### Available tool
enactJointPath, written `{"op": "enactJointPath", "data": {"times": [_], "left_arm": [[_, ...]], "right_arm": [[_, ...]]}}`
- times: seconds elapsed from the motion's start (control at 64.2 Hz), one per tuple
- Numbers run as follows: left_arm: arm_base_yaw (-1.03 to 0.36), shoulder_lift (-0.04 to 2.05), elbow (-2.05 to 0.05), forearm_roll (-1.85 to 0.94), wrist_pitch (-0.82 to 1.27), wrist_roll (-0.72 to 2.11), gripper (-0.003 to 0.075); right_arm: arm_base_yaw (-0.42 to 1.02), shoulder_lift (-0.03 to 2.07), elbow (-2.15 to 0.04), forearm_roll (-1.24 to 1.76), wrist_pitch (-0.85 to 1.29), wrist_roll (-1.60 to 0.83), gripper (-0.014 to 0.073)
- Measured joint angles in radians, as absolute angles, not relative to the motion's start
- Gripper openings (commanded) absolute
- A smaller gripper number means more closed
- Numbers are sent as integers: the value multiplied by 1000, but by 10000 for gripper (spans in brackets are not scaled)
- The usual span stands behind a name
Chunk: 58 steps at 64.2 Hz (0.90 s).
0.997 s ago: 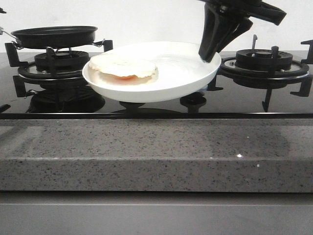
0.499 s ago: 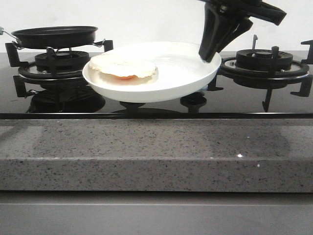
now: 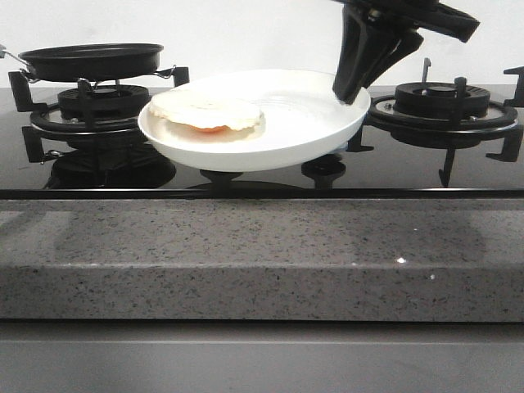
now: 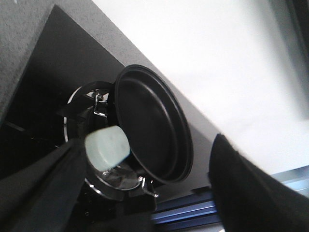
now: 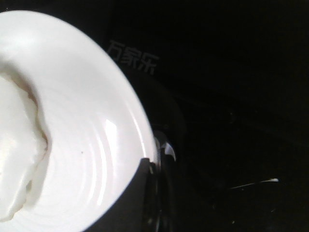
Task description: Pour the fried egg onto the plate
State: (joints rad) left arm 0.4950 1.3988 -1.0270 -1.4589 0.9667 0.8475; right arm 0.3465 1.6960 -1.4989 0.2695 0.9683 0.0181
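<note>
The fried egg lies on the white plate, over at the 9 o'clock side of it. A bit of orange yolk peeks out under its front edge. So the egg looks like it is already out of the pan. I think the pouring step is done.

The right gripper comes down from above and pinches the plate's rim at about 2 o'clock, one finger on each side of it. The plate seems to hang a little above the glass stove top, tipped down toward the egg.

The black frying pan sits on the left burner, at 9 o'clock from the plate, and looks empty. The left gripper hovers near the pan with its fingers apart, holding nothing.

Next, I guess the plate needs to be set down slowly and kept flat, or the egg may slide off.

On the dark stove glass there is faint Chinese writing. It seems to read 万家乐.
</note>
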Motion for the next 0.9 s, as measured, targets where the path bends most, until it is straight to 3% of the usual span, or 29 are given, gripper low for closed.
{"op": "enactJointPath", "data": {"times": [0.312, 0.514, 0.686, 0.904], "left_arm": [[215, 1137, -1027, -1097, 799, 790, 526], [-18, 983, -1027, -576, 758, 434, 509], [-59, 896, -1020, -247, 810, 174, 493], [-64, 784, -958, -148, 846, 86, 493]], "right_arm": [[347, 1696, -1499, 270, 968, 18, -69], [347, 1696, -1499, 270, 968, 18, -69], [347, 1696, -1499, 270, 968, 18, -69], [347, 1696, -1499, 270, 968, 18, -69]]}}
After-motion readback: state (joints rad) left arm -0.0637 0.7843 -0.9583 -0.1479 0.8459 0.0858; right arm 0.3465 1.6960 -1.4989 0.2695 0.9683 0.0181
